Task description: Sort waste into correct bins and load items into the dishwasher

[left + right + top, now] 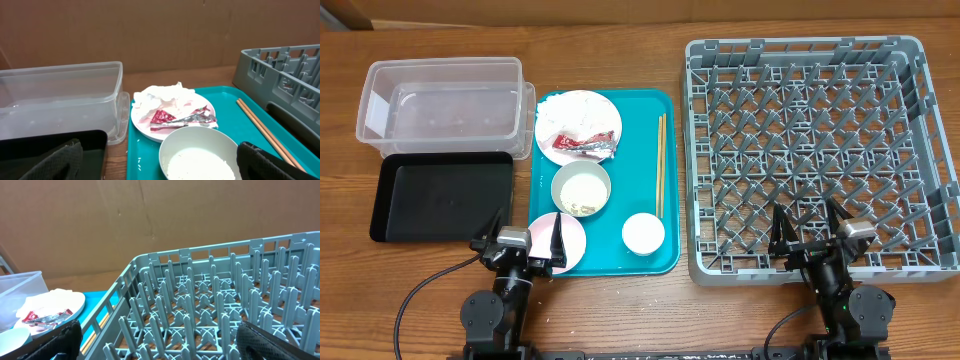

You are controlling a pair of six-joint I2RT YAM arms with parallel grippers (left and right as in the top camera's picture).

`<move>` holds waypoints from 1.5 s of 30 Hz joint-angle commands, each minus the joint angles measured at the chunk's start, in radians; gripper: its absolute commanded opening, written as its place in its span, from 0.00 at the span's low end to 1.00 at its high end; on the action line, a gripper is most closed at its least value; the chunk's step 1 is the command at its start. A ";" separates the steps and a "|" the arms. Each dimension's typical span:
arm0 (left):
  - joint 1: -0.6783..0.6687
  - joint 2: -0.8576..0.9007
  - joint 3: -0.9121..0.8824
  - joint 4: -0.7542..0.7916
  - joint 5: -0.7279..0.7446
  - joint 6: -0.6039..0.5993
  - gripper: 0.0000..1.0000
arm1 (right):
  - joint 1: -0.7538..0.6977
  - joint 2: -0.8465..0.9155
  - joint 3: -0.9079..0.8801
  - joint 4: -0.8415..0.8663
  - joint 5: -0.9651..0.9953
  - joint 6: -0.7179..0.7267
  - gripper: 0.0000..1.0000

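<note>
**Everything staged, nothing sorted yet**

At the table's (650, 310) far-left corner stands the clear tub (445, 110). The black tray (440, 198) lies just beside it, towards the near edge. Both look empty, and they sit together close to the mess, so a short carry should take each kind of waste to its bin.

The left gripper (525, 232) hovers at the near edge with its jaws spread wide and nothing between them. It is above the near-left corner of the teal tray (635, 130), partly over the pink plate (576, 238), probably because that arm is the one that can reach both the tray and the bins.

The teal tray lies mid-table and gathers everything to be sorted:
- At its far end, the white plate (607, 110) carries the crumpled tissue (560, 115) and the foil wrapper (588, 147).
- Behind the pink plate, the bowl (560, 178) holds a few pale scraps (585, 207).
- The cup (643, 233) stands at the near-right corner.
- The chopsticks (660, 165) lie side by side along the tray's right rim.

My judgement is that the waste must come off the dishes before any of them can be loaded.

The grey dish rack (805, 47) fills the table's right half. Its pegs are bare, and it sits just beside the tray for short transfers. The right gripper (807, 225) waits over the rack's near wall, likewise released and holding nothing, ready to receive or place dishes.
</note>
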 commanded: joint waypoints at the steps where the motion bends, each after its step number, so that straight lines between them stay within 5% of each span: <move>1: -0.006 -0.010 -0.005 -0.003 -0.016 0.013 1.00 | -0.004 -0.009 -0.010 0.008 0.002 -0.001 1.00; 28: -0.007 0.010 0.121 0.141 -0.013 0.020 1.00 | -0.003 -0.009 0.095 0.036 -0.052 -0.005 1.00; 37: -0.007 0.570 0.669 -0.008 0.130 0.199 1.00 | -0.003 0.126 0.437 -0.189 -0.050 -0.084 1.00; 45: -0.007 1.180 1.472 -0.468 0.257 0.343 1.00 | -0.003 0.435 0.702 -0.387 -0.051 -0.083 1.00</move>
